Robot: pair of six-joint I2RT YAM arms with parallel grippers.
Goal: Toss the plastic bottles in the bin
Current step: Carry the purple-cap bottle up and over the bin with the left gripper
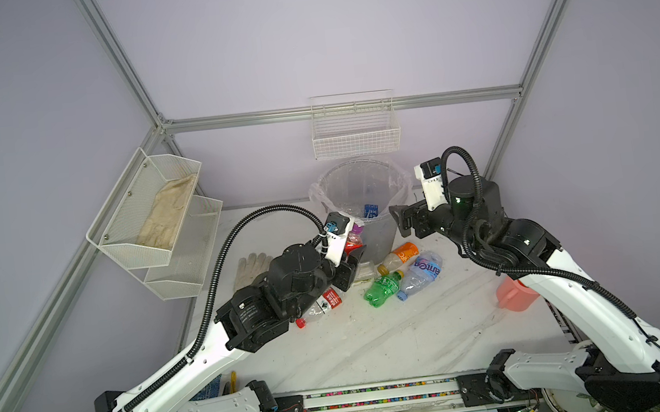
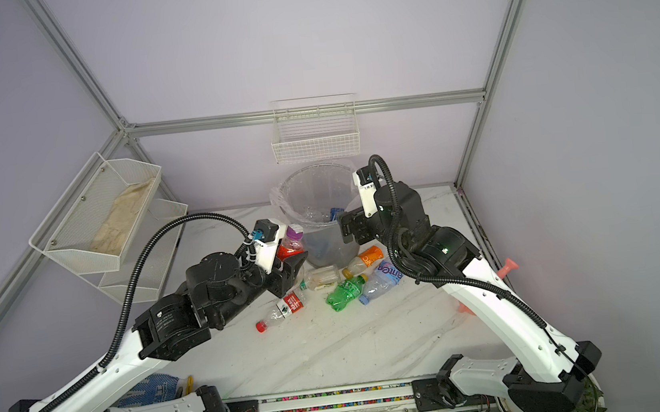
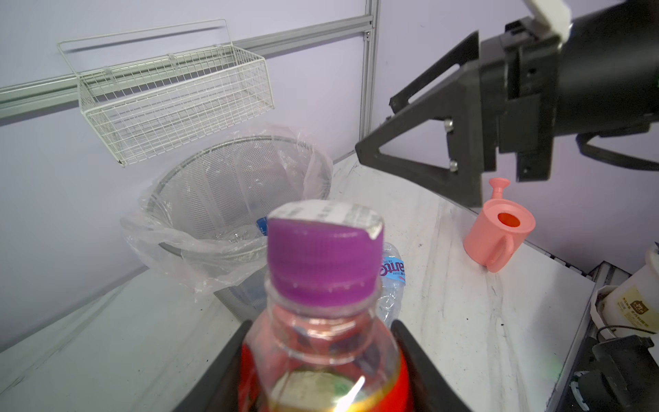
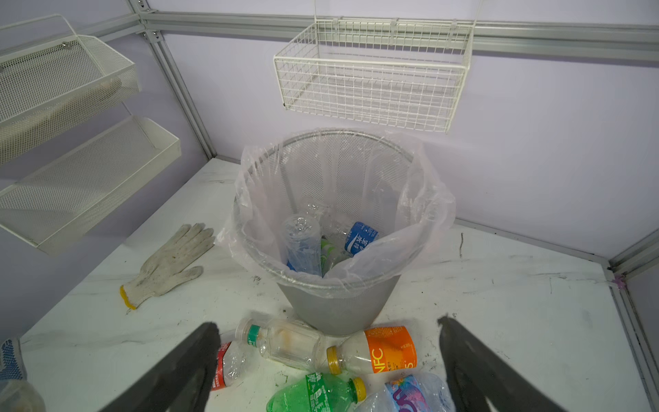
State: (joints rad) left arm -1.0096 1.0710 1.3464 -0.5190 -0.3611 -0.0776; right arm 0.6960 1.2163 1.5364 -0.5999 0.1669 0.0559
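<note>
Left claw [image 3: 321,330]: purple-capped bottle [image 3: 322,299], wrist view

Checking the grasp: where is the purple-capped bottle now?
The purple-capped bottle sits in the left gripper, left of centre in the top right view, close beside the bin.

**Bright labels around a grey mesh bin**

The round grey metal-mesh bin [image 4: 338,306] has a clear plastic liner. Inside it shows a bottle label in blue with white lettering [image 4: 361,237].

Just in front of the bin lie five bottles:
- a clear plastic bottle with an orange label and yellow cap [image 4: 378,351]
- a green plastic bottle with a yellow cap [image 4: 313,394]
- a crumpled clear bottle with a blue-printed label and blue cap [image 1: 421,272]
- a clear bottle with a red label and red cap [image 2: 288,305]
- a clear bottle with a green band at the neck

The clear plastic bottle with a purple cap [image 3: 322,257] carries a red label.

Near the bin, the white knitted glove [image 4: 167,264] has a yellow cuff. The white marble-patterned tabletop [image 1: 396,334] is veined grey.
</note>
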